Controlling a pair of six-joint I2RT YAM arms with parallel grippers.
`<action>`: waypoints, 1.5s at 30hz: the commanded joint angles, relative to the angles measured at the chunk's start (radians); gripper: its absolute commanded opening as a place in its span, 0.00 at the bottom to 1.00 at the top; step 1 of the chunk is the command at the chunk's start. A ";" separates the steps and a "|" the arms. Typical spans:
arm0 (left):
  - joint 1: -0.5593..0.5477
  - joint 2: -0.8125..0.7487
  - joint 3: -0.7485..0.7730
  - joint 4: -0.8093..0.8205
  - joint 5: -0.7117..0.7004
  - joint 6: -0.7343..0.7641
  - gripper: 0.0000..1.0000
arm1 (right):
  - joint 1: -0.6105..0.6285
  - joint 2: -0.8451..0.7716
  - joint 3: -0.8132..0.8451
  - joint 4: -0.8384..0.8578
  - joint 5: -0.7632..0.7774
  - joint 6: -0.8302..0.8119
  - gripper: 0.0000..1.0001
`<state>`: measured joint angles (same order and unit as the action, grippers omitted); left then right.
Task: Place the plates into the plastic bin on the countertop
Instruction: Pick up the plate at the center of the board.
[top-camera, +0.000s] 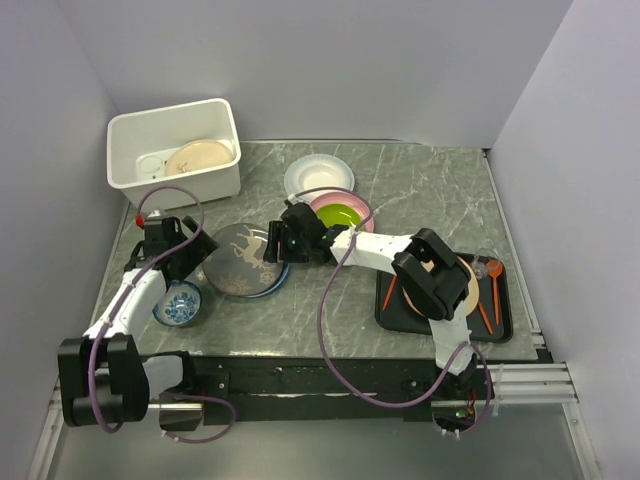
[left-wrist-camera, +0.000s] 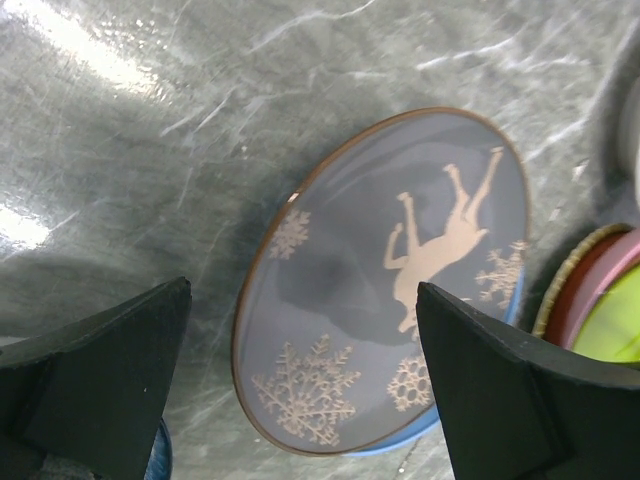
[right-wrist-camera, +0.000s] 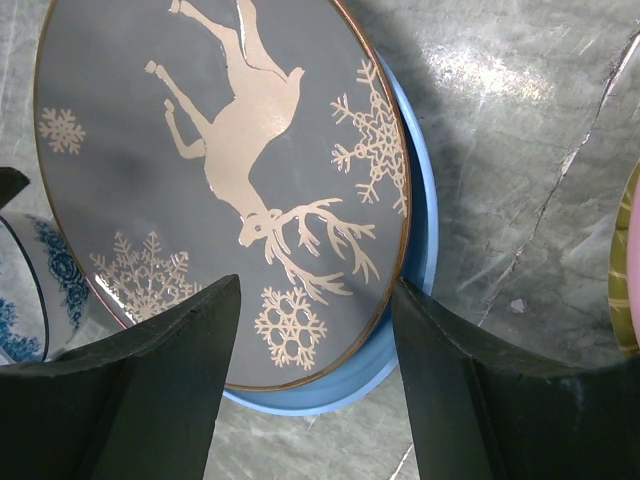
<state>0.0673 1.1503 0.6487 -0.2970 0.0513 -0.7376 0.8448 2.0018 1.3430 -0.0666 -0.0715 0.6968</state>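
Observation:
A grey plate with a reindeer and snowflakes (top-camera: 238, 262) lies on a light blue plate (right-wrist-camera: 420, 240) on the countertop (top-camera: 420, 190). My left gripper (top-camera: 188, 250) hangs open at its left edge, the fingers wide apart over the plate (left-wrist-camera: 380, 230). My right gripper (top-camera: 284, 240) is open at its right edge. One finger stands over the plate (right-wrist-camera: 130, 150) and the other at its rim. The white plastic bin (top-camera: 225, 125) at the back left holds a cream plate (top-camera: 198, 155). A white plate (top-camera: 318, 175) and a pink plate with a green one on it (top-camera: 340, 212) lie behind.
A small blue-and-white bowl (top-camera: 180, 303) sits by the left arm, close to the grey plate. A black tray (top-camera: 500, 320) at the right holds a tan plate and orange utensils under the right arm. Walls close in the left, back and right sides.

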 joint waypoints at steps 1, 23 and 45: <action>0.005 0.046 0.014 0.027 -0.010 0.035 0.99 | 0.005 0.037 0.036 -0.024 0.016 -0.016 0.70; 0.005 0.068 -0.057 0.170 0.131 0.060 0.73 | 0.005 0.055 -0.005 0.114 -0.106 -0.008 0.69; 0.005 0.006 -0.115 0.260 0.295 0.063 0.51 | 0.007 0.049 -0.054 0.251 -0.201 -0.003 0.69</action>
<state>0.0917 1.2045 0.5453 -0.1219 0.1871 -0.6495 0.8284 2.0411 1.3022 0.0967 -0.1757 0.6880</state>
